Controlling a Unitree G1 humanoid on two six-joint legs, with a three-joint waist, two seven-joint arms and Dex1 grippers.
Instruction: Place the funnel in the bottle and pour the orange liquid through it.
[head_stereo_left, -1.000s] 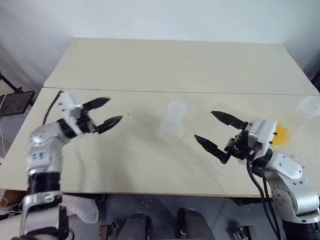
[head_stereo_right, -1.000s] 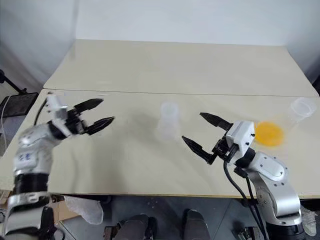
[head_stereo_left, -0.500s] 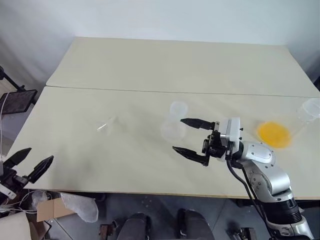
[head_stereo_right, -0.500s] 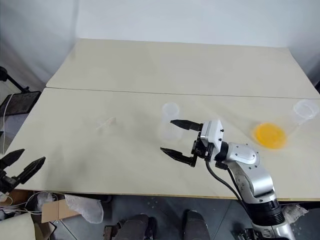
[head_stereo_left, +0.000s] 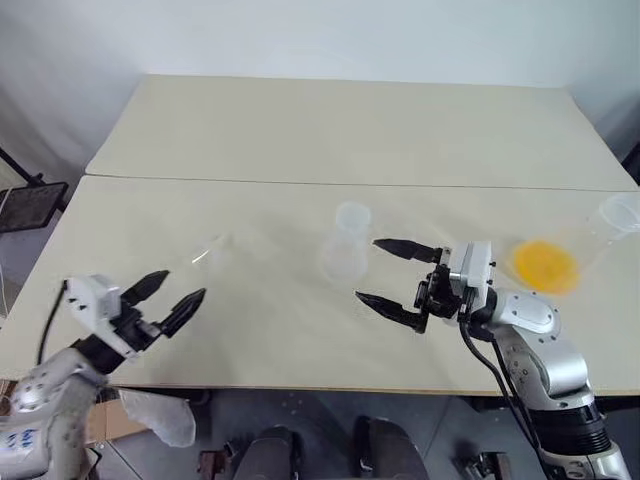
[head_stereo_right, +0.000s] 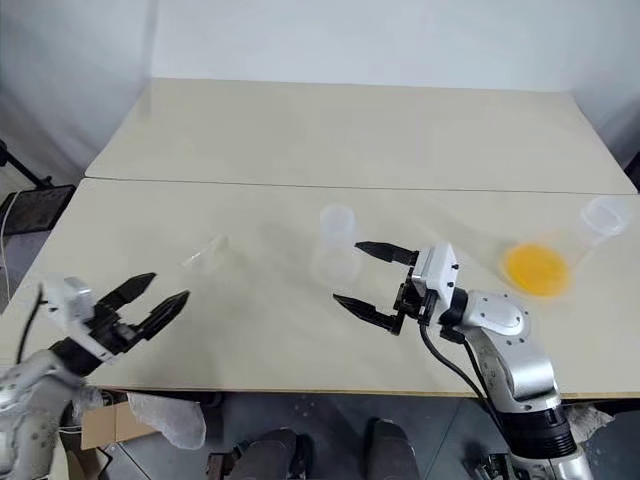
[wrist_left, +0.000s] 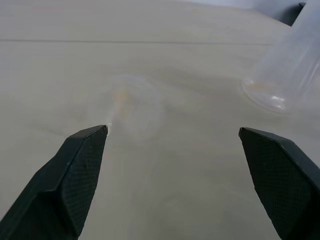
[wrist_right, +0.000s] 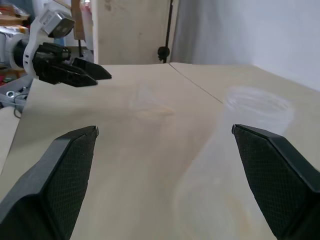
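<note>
Nothing was held yet. The funnel (head_stereo_left: 212, 250) lay on its side on the table (head_stereo_left: 300, 130), a faint clear shape, left of the upright bottle (head_stereo_left: 346, 245). The left gripper (head_stereo_left: 165, 303), half a second earlier off the table's near-left edge, had come back over the table near the funnel, fingers spread and empty. The right gripper (head_stereo_left: 398, 279) hung wide open just beside the bottle. The orange liquid (head_stereo_left: 545, 263) sat untouched in a flask (head_stereo_left: 600, 232) at far right. Pickup was probably next.
</note>
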